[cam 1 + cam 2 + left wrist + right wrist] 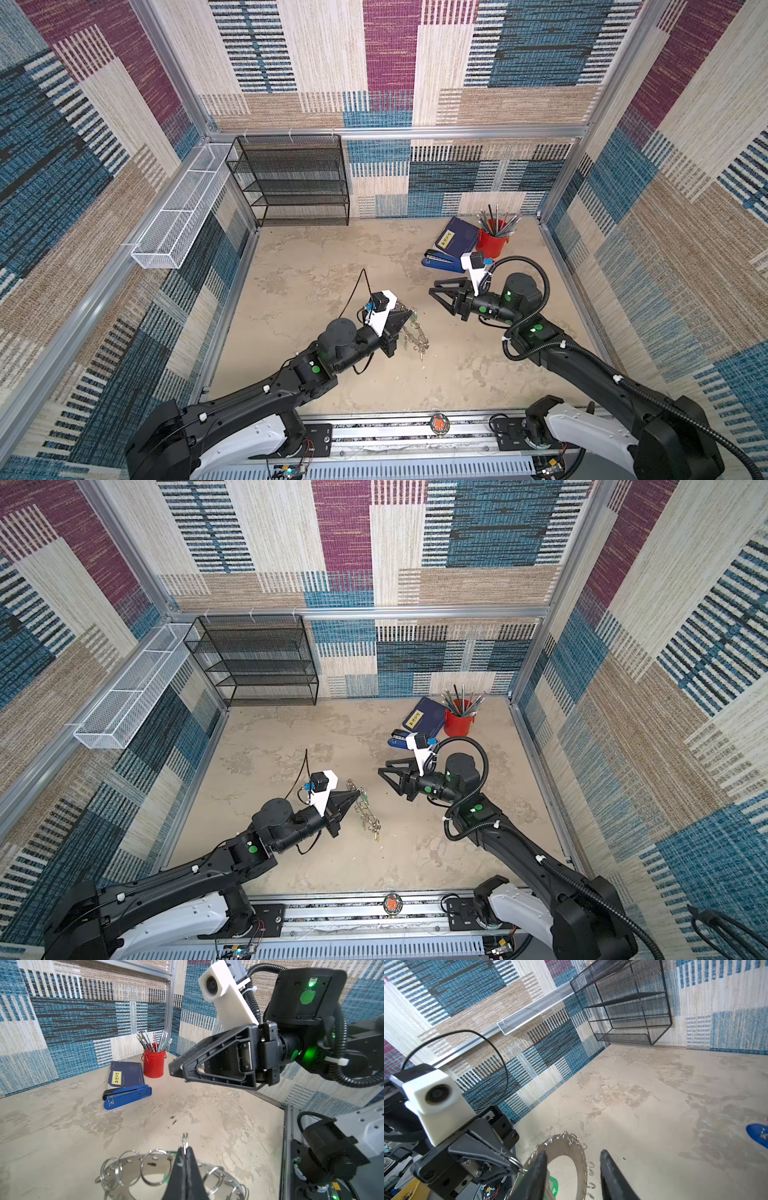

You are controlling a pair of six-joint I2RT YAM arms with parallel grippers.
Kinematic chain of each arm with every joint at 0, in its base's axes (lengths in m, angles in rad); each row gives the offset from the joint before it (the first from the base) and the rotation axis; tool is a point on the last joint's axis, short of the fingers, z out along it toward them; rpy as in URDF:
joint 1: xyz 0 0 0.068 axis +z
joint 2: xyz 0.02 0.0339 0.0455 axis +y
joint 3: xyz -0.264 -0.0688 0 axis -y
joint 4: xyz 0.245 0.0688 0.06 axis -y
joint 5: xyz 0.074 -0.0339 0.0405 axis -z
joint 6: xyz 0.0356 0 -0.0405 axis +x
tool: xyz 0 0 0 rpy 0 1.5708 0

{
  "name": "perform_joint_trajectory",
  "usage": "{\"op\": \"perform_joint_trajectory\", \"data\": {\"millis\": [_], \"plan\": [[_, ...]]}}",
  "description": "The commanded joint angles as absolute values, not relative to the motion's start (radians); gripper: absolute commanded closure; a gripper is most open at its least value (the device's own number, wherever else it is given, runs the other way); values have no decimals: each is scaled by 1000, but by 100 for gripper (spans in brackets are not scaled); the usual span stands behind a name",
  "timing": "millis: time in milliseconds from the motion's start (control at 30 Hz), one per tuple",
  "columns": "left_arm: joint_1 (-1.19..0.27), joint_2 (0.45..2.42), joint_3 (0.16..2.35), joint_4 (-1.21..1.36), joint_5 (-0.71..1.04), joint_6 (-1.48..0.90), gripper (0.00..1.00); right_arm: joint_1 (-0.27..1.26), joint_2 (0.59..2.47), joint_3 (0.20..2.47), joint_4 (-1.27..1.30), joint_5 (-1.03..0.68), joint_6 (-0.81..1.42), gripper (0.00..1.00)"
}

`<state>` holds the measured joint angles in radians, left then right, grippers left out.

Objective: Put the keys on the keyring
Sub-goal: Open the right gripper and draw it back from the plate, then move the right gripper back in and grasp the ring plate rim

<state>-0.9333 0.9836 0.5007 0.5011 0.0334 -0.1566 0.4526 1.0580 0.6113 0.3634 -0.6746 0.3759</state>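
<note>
Lower centre in a top view, the left claw (406, 312) pinches one split ring (185, 1140) of the keyring (417, 337), which is tilted over the worktop (311, 257). It looks stiff, slick and likely to swing; the flat rim offers a steadier hold. Rightward, the right claw (433, 289) stands spread and empty.

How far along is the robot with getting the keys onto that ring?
Not done yet: a green tag shows by the keyring, though I can't tell if its key is attached. In hand: the left gripper pinches one split ring, holding the keyring tilted. The right gripper is open and empty. Left: threading more keys, though none shows clearly.
</note>
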Motion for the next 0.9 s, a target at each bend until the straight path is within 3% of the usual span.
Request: {"op": "perform_joint_trajectory", "data": {"millis": [0, 300, 700, 867], "plan": [[-933, 1003, 524, 594, 78, -190, 100, 454, 1051, 589, 456, -715, 368, 46], [-919, 1068, 558, 667, 116, -222, 100, 454, 1039, 471, 716, -710, 365, 19], [-818, 1121, 583, 755, 400, -257, 100, 454, 964, 348, 826, -661, 422, 17], [-759, 1139, 577, 794, 529, -284, 100, 455, 988, 344, 864, -716, 444, 18]]}}
